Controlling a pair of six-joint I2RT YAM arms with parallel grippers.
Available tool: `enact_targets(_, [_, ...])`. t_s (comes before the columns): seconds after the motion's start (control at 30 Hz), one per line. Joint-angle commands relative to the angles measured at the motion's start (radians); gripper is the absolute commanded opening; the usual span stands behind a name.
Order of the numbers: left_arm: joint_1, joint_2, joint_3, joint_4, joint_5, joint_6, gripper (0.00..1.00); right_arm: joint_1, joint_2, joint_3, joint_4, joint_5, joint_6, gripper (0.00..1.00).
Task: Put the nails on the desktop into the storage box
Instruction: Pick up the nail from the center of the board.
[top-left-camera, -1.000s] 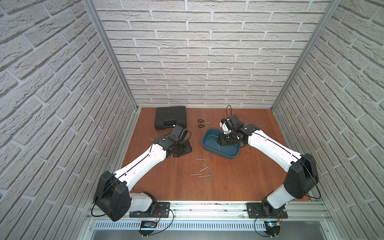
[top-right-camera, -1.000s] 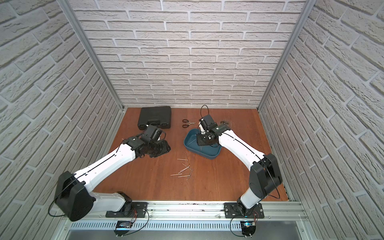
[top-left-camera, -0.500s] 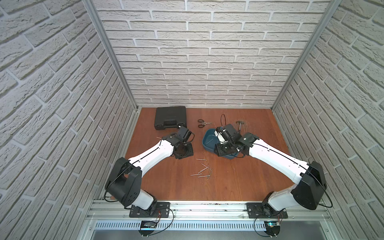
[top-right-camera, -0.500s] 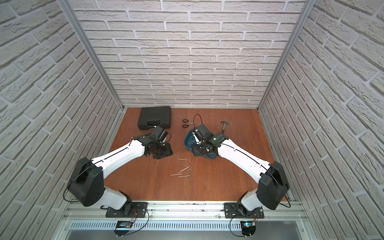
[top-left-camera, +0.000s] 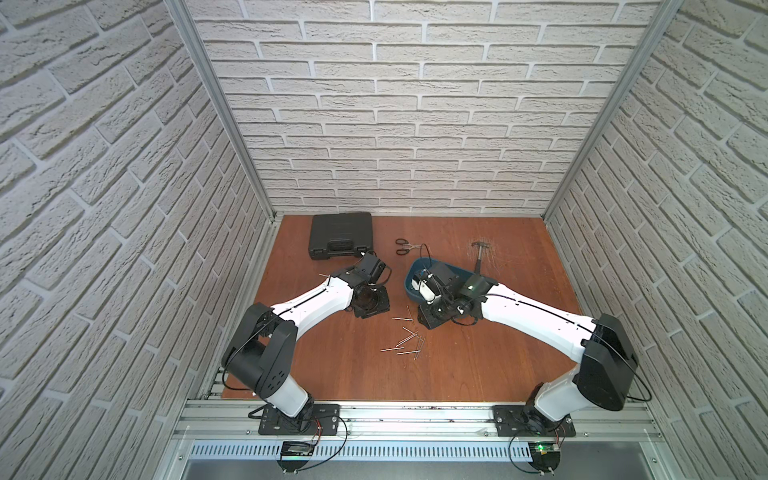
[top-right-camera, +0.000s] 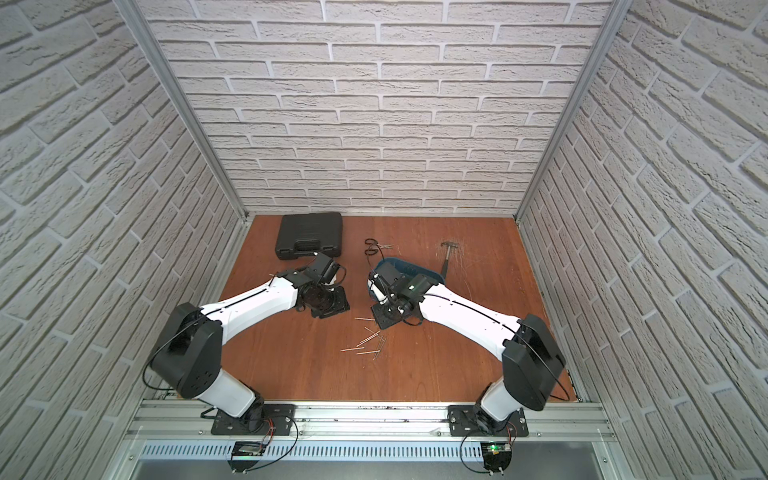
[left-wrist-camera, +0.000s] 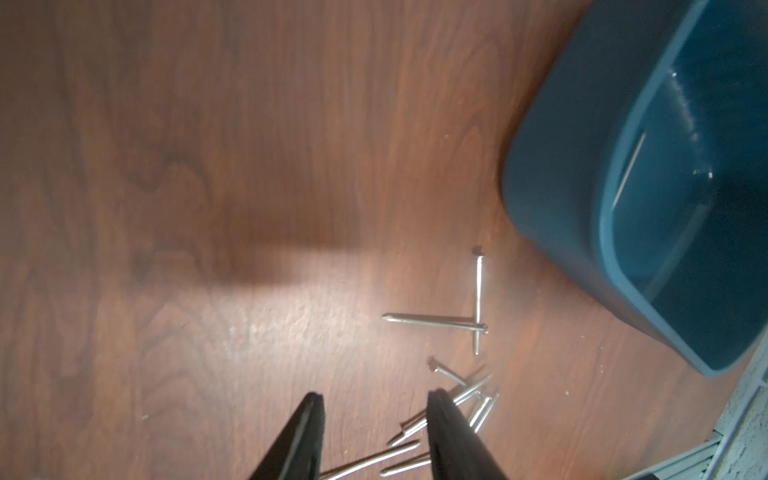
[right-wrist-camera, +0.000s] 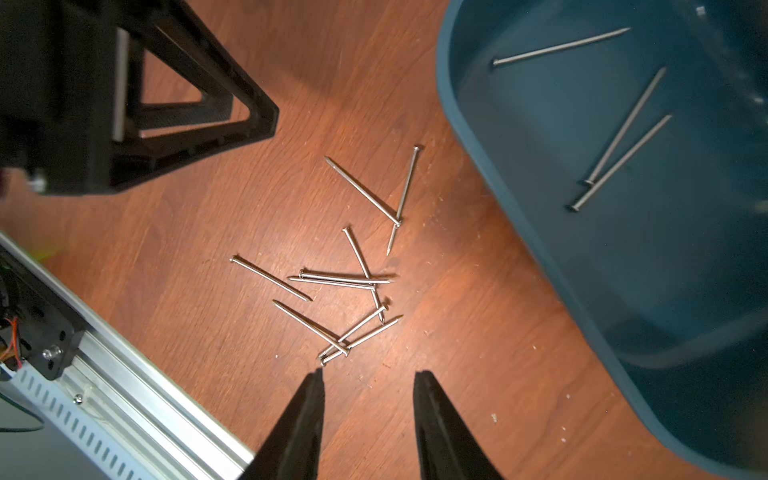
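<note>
**Twin white-and-black arms**

The white-shelled left arm (top-left-camera: 316, 301) and its twin, the white-shelled right arm (top-left-camera: 536, 318), carry bulky matte black joint housings (top-left-camera: 606, 365), bolted black base plates (top-left-camera: 324, 420), thin looping black cables (top-left-camera: 642, 382), a small green light (top-left-camera: 471, 286) on the right wrist, and black wedge-shaped fingers (right-wrist-camera: 299, 432).

Loose nails (right-wrist-camera: 340, 274) on desktop (right-wrist-camera: 457, 395), three in storage box (right-wrist-camera: 540, 145)

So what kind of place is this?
Probably a robot practice booth dressed like a workshop: brick-look walls, a wooden desktop with a hammer and loose nails.
</note>
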Motion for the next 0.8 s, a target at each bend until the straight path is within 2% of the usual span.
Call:
enact_targets(0.0, [0.026, -0.085, -0.056, -0.016, 0.002, -0.029, 0.45, 0.008, 0.057, 0.059, 0.025, -0.050, -0.117, 0.39])
enact_targets(0.4, [0.079, -0.236, -0.137, -0.115, 0.029, -0.034, 0.47, 0.009, 0.297, 0.262, -0.012, -0.111, -0.311, 0.37])
enact_targets(0.77, [0.092, -0.263, -0.148, -0.146, 0.061, -0.034, 0.48, 0.009, 0.417, 0.347, -0.056, -0.079, -0.374, 0.36])
